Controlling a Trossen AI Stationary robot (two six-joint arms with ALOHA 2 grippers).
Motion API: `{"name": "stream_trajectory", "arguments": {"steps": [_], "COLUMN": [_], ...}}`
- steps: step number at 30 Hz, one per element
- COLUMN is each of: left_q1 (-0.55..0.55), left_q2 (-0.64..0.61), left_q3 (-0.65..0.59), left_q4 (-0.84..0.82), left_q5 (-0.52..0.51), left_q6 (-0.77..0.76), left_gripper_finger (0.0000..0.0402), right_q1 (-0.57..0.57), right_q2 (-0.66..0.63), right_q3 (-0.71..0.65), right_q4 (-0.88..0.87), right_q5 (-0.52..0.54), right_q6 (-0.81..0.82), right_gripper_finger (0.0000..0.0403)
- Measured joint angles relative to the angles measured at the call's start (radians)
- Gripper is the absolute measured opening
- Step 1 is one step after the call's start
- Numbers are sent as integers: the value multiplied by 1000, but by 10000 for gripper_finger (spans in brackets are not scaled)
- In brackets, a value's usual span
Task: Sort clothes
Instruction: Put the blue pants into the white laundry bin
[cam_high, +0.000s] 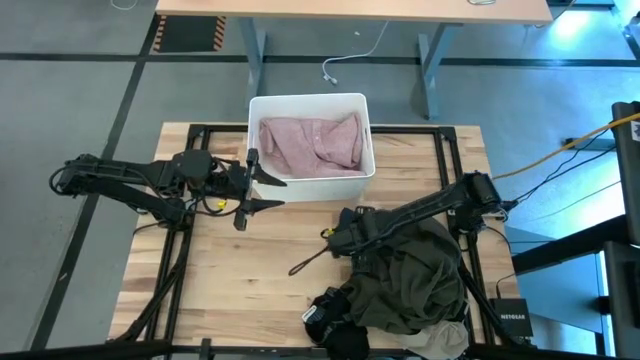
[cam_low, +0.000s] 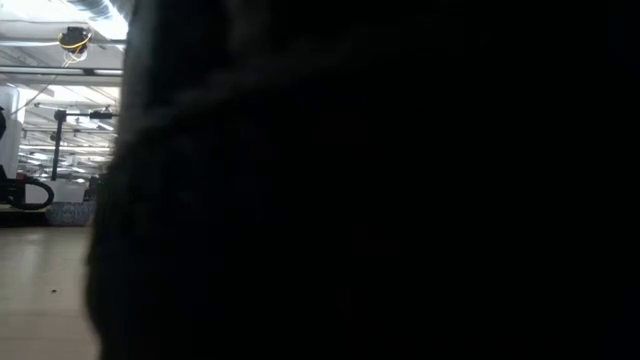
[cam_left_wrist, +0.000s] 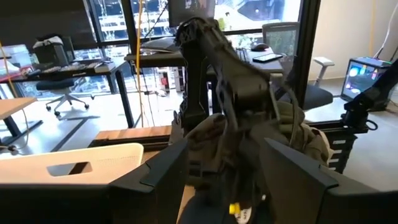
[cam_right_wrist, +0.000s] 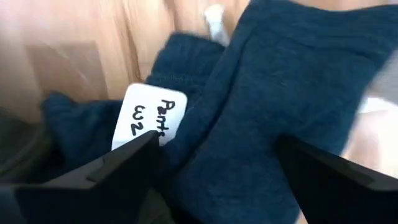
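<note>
A dusty pink garment (cam_high: 310, 145) lies in the white bin (cam_high: 300, 99) at the table's far edge. A dark olive garment (cam_high: 415, 275) is heaped at the near right and shows in the left wrist view (cam_left_wrist: 211, 140). A black or navy garment (cam_high: 335, 315) and a beige one (cam_high: 450, 340) lie at the near edge. My right gripper (cam_high: 335, 238) is open, its fingers on either side of navy cloth (cam_right_wrist: 273, 93) that bears a white label (cam_right_wrist: 149, 115). My left gripper (cam_high: 268, 192) is open and empty in front of the bin. My right gripper (cam_right_wrist: 217, 162) has its open fingers on either side of a fold of the navy cloth, beside the white label. I cannot tell whether the fingers touch it.
A dark cord (cam_high: 305, 263) lies on the wood left of my right gripper. Dark cloth (cam_low: 380, 180) right in front of the low camera blocks most of that view. A black frame (cam_high: 440, 135) runs around the tabletop. Bare wood (cam_high: 240, 280) lies at the near left.
</note>
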Motion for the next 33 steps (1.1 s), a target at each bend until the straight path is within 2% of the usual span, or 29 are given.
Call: {"name": "stream_trajectory", "arguments": {"steps": [6,11,15,21,27,33], "left_q1": [-4,-3,-4,-3,-3,-3], "left_q2": [0,0,0,0,0,0], "left_q3": [0,0,0,0,0,0], "left_q4": [2,6,5,0,12,10], "left_q5": [0,0,0,0,-1,-1], "left_q6": [5,9,7,6,13,-5], "left_gripper_finger": [194,194,194,194,194,194], "right_q1": [-13,-31,-38,-37,-22,-3], "right_q2": [19,36,56,65,79,48], "right_q3": [-159,-241,-246,-213,-144,-28], "right_q4": [209,344,359,416,461,457], "right_q5": [-8,-9,4,62,191,259], "right_q6": [1,7,-18,-93,-161,-232], "right_gripper_finger": [324,282,213,64,59,59]}}
